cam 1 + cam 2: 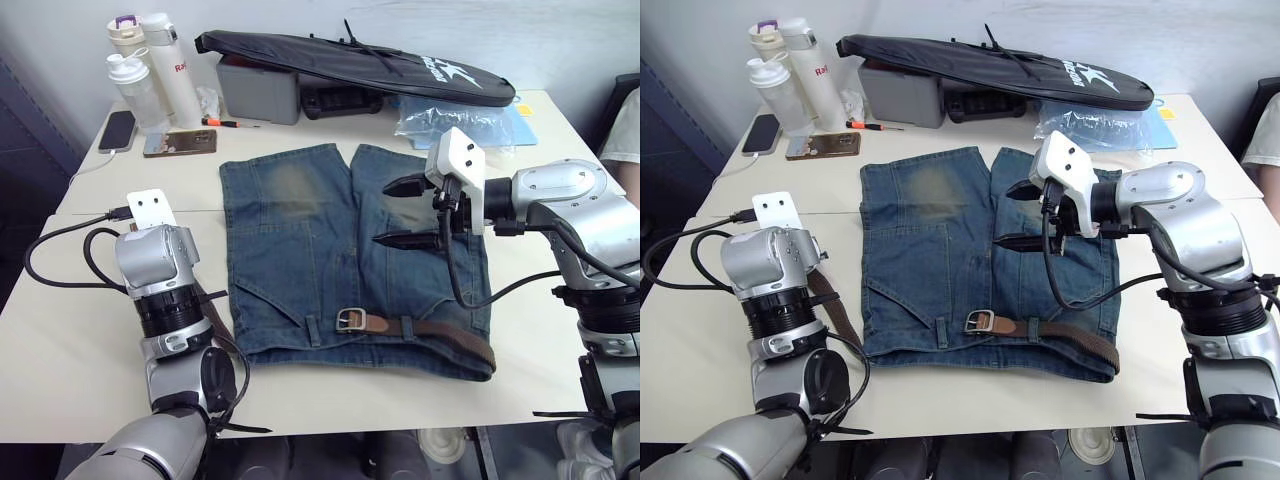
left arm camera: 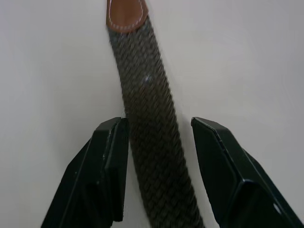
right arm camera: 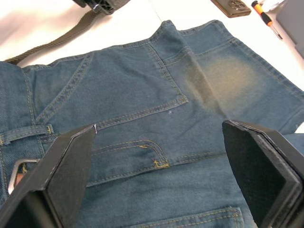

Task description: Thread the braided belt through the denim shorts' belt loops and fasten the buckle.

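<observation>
2 pincers gape open: the left pincer [image 2: 159, 166] straddles the belt [image 2: 152, 142] on the desk [image 1: 90, 300] at lower left, the right pincer [image 1: 408, 213] hovers over the shorts [image 1: 300, 260] mid-frame, buckle [image 1: 350, 319] on their waistband.

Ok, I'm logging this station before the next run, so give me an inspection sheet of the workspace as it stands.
Surface: pale table, two tops butted together.
Job's things: denim shorts lie flat; braided belt runs along the waistband, buckle near the middle, tan-tipped free end on the table.
Clutter: bottles, two phones, screwdriver, black bag on a grey box, plastic bag.
Grippers: left gripper open, straddling the belt; right gripper open above the shorts.
Cables: black cable looping in the air by the left arm.
Surroundings: a person's sleeve at the edge.
</observation>
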Available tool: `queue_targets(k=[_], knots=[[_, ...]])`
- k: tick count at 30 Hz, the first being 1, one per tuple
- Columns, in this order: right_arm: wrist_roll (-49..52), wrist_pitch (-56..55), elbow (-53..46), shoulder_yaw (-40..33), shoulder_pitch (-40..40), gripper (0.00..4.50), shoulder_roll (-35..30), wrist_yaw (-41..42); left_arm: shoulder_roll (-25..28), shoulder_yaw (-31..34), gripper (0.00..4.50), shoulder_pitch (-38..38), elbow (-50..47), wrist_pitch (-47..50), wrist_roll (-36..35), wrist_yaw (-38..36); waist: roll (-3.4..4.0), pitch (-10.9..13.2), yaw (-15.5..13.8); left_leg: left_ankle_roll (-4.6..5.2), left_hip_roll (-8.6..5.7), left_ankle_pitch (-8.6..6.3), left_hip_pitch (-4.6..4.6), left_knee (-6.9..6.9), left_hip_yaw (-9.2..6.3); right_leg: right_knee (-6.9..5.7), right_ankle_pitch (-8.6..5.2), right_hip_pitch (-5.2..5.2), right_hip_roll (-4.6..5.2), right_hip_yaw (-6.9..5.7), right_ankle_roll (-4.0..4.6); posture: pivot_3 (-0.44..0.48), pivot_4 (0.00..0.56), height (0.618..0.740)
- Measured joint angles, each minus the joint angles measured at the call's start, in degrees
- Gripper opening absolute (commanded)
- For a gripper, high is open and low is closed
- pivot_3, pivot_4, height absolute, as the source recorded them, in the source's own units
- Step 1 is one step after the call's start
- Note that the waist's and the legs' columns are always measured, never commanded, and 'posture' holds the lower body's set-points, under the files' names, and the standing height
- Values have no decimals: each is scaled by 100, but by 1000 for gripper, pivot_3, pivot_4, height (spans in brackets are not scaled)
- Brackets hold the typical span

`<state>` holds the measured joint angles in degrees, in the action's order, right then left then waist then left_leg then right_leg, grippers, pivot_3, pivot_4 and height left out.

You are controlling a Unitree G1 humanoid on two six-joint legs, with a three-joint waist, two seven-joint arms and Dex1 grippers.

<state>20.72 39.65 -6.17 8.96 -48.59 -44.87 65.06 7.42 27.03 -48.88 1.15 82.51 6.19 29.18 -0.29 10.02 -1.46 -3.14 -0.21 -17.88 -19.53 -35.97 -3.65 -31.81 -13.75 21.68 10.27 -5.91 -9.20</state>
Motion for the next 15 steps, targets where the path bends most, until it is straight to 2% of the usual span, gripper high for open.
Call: queue_targets(k=[6, 7, 9, 11, 15], knots=[[-140, -98, 87, 32, 0, 4500, 0, 1, -62, 19, 2412, 134, -16, 434, 439, 206, 0, 0, 19, -1, 0, 0, 2, 1, 1, 0, 0, 1, -1, 1, 0, 0, 150, 740], [-161, -102, 91, 60, 1, 4500, 1, 3, -74, 116, 1857, 134, -40, 437, 498, 207, 0, 0, 18, -1, 0, -1, 2, 1, 1, 0, 0, 1, -1, 1, 0, 0, 150, 740], [-172, -109, 94, 86, 7, 4500, 1, 4, -116, 220, 1175, 138, -55, 437, 570, 212, 0, 0, 16, -1, 0, -1, 2, 1, 1, 0, 0, 1, -1, 1, 0, 0, 150, 740], [-175, -137, 95, 108, 7, 4500, 2, 4, -191, 287, 175, 140, -95, 419, 661, 241, 0, 0, 12, -2, 0, -1, 2, 0, 1, 0, 0, 1, -1, 1, 0, 0, 150, 740], [-184, -206, 102, 159, 7, 4500, 3, 3, -255, 361, 81, 146, -188, 267, 726, 220, 0, 0, 11, -2, 0, -1, 2, 0, 1, 0, 0, 1, 0, 1, 0, 0, 150, 740]])
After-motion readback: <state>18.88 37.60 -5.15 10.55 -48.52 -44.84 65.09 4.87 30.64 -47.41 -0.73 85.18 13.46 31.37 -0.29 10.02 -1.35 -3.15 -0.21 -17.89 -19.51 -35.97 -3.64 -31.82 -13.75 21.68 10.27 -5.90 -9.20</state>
